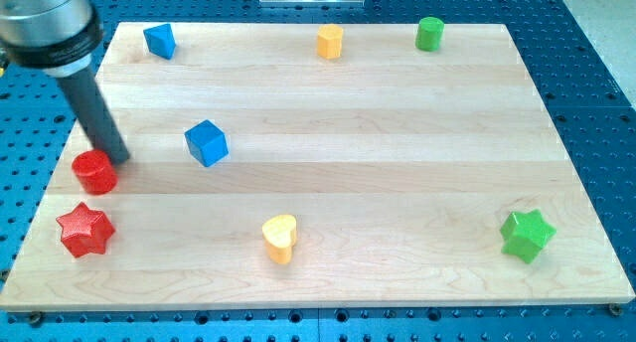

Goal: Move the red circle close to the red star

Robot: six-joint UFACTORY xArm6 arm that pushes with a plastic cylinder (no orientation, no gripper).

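The red circle lies near the board's left edge. The red star lies just below it toward the view's bottom, with a small gap between them. My tip rests at the red circle's upper right side, touching or almost touching it. The dark rod slants up to the view's top left.
A blue cube lies right of my tip. A yellow heart lies at bottom centre, a green star at bottom right. Along the top edge lie a blue block, a yellow block and a green cylinder. The wooden board sits on a blue perforated table.
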